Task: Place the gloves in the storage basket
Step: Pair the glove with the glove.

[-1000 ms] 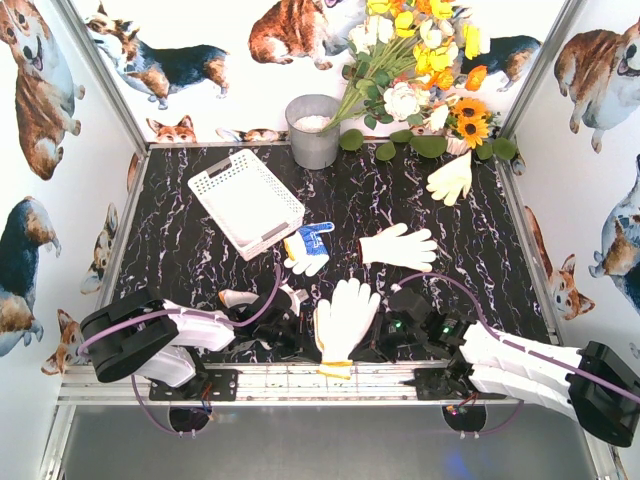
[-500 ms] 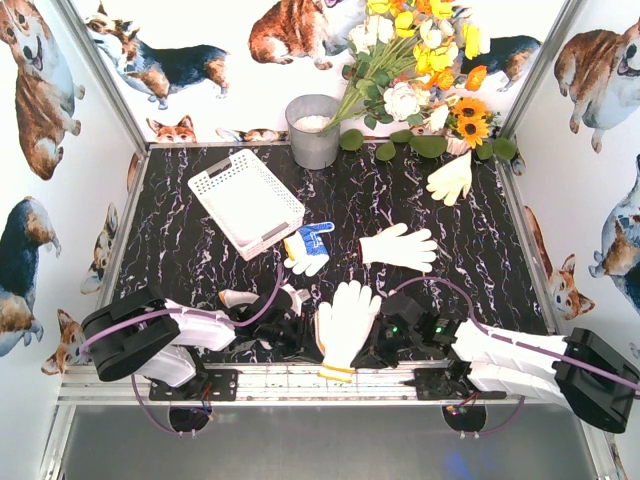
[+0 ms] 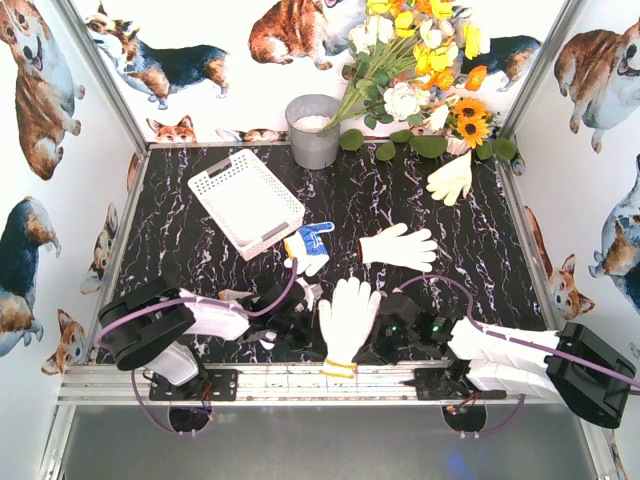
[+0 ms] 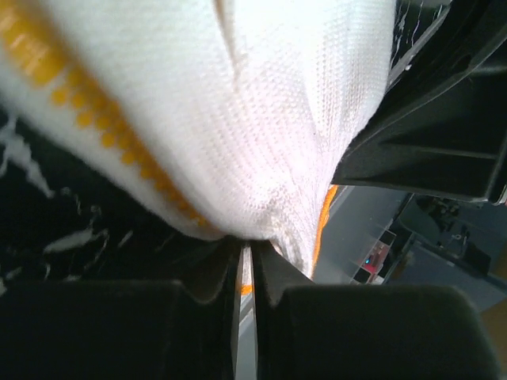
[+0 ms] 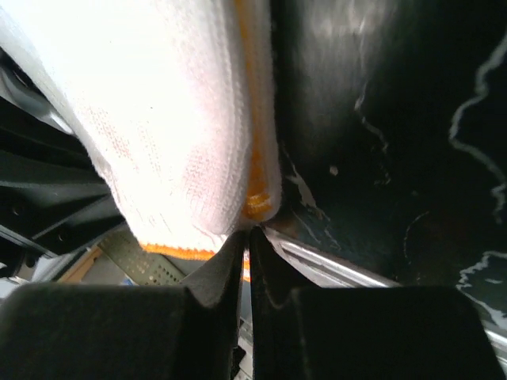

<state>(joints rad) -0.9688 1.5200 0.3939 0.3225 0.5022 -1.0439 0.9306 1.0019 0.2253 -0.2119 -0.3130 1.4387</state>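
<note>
A white knit glove with an orange cuff lies near the front edge, cuff toward the rail. My left gripper is shut on its left edge, and my right gripper is shut on its right edge. In the left wrist view the glove bulges above the closed left gripper, a thin strip of fabric pinched between the jaws. The right wrist view shows the glove with its cuff hem caught in the closed right gripper. The white lattice storage basket stands empty at the back left.
A blue-and-white glove lies beside the basket's near corner, and a white glove lies mid-table. A cream glove rests at the back right under the flowers. A grey bucket stands at the back.
Both arms have stayed at the white glove, the left moving slightly right and the right moving down. The left jaws opened slightly and shut again. The glove has shifted slightly away from the rail.
</note>
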